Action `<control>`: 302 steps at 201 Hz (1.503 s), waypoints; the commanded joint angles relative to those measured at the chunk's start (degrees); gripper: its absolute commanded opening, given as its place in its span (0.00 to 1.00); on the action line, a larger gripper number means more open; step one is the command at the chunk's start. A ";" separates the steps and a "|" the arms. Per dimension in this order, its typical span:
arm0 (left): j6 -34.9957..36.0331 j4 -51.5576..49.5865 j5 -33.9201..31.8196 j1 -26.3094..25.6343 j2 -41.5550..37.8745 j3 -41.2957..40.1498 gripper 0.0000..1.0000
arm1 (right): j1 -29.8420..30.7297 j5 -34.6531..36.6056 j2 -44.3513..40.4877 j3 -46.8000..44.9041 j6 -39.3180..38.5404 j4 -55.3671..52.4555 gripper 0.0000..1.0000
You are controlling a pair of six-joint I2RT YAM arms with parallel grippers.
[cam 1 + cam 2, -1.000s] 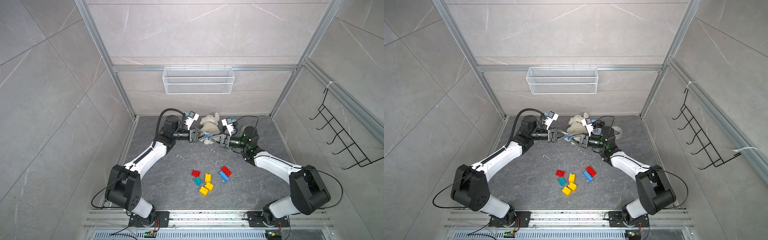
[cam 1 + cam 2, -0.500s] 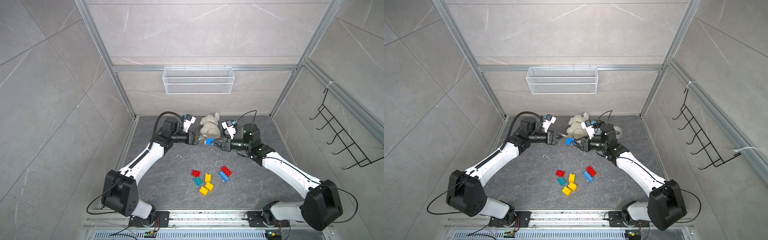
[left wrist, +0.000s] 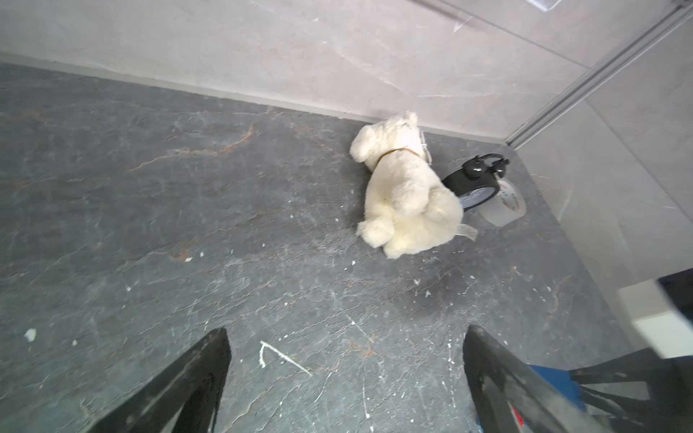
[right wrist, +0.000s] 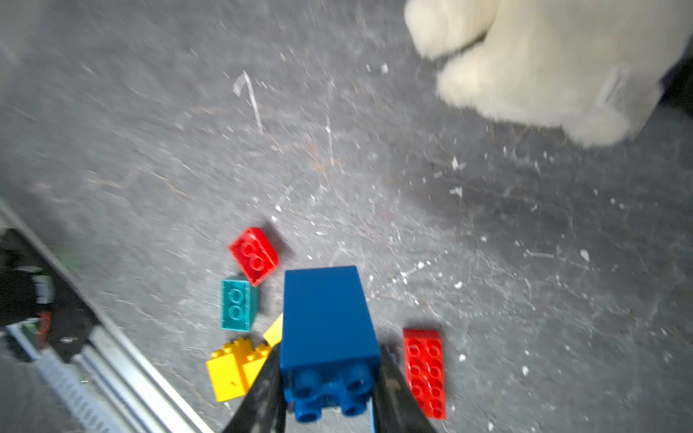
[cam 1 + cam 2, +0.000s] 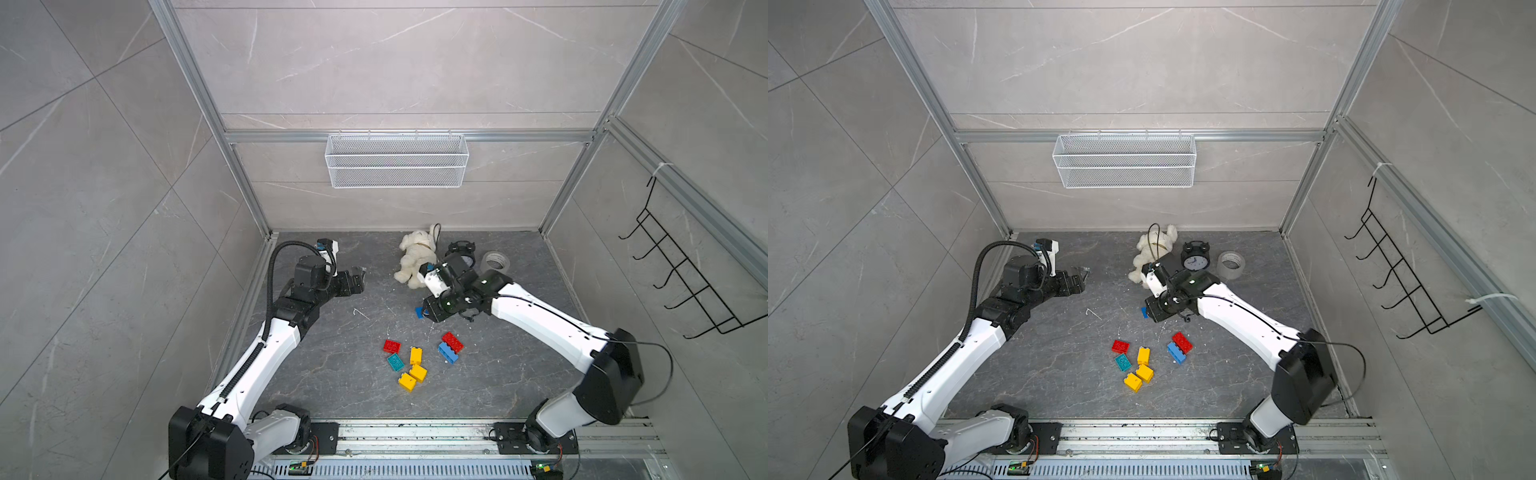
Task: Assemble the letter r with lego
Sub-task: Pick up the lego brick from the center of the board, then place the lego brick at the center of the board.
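Clearly the right gripper (image 4: 330,360) is clamped on a blue brick (image 4: 326,318), studs toward the wrist camera, though that picture is blurred. From above only a blue corner shows past the black jaws, just far of the loose pile; whether it touches the floor (image 5: 332,386) I cannot tell. The left gripper (image 3: 347,331) stands wide and empty at far left, both fingers cut off by its wrist view's edge. Loose lego lies near centre: a small red brick (image 5: 391,346), a teal brick (image 5: 395,362), three yellow bricks (image 5: 416,355) close together, and to their right a long red brick (image 5: 452,342) touching a second blue brick (image 5: 448,353). In the right wrist view the held brick hides most of one yellow, and a finger nearly hides the second blue. In a top view the right arm covers part of the alarm clock (image 5: 460,248) and part of the plush toy (image 5: 415,253); the tape roll (image 5: 495,262) sits just right.
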 commanded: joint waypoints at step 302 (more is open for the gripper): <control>-8.30 4.95 -2.24 -0.17 -4.48 -6.21 0.86 | 12.70 10.00 9.94 4.51 23.05 -11.47 0.54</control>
